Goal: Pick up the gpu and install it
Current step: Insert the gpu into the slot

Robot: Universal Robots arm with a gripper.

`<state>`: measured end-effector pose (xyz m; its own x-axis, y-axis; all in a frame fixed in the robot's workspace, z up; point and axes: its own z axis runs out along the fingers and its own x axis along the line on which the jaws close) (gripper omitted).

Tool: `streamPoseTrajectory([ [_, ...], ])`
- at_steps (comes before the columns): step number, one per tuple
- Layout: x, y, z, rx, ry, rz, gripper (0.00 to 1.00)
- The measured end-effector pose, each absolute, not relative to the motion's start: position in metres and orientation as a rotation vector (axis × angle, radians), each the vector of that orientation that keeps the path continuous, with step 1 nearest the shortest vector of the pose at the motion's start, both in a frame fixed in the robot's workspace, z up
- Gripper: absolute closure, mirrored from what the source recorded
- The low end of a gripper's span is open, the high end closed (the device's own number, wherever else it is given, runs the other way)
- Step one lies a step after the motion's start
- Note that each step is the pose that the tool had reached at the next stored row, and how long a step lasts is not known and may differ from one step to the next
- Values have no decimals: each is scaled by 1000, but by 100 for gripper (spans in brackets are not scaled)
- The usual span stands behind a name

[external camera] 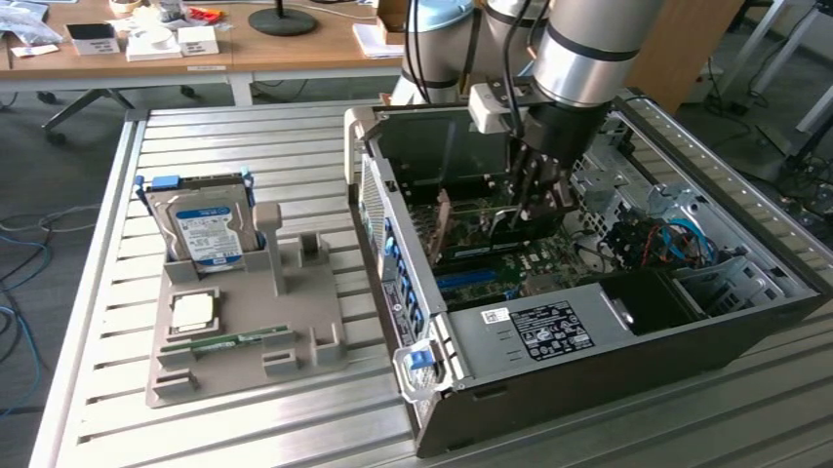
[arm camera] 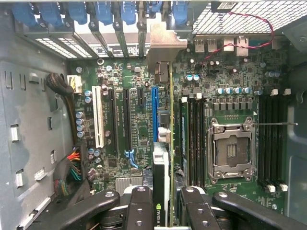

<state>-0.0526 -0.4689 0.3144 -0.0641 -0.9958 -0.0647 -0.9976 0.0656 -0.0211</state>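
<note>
Clamping thin black-and-tan gpu card (arm camera: 160,165) edge-on in black two-finger gripper (arm camera: 165,199), inside open dark-grey PC case (external camera: 586,390). Hanging at 6 o'clock off wrist in ext. view. Running long axis parallel w/ long blue mobo slot (arm camera: 154,110), just beside it, grey metal bracket (arm camera: 165,45) facing rear wall. Leaving little sideways room: black memory slots (arm camera: 194,134) close alongside.
</note>
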Motion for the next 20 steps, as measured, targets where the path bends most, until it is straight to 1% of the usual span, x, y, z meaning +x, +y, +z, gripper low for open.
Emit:
streamPoseTrajectory([
  [20, -54, -470, 310, -2105, 2247, 45, 73],
])
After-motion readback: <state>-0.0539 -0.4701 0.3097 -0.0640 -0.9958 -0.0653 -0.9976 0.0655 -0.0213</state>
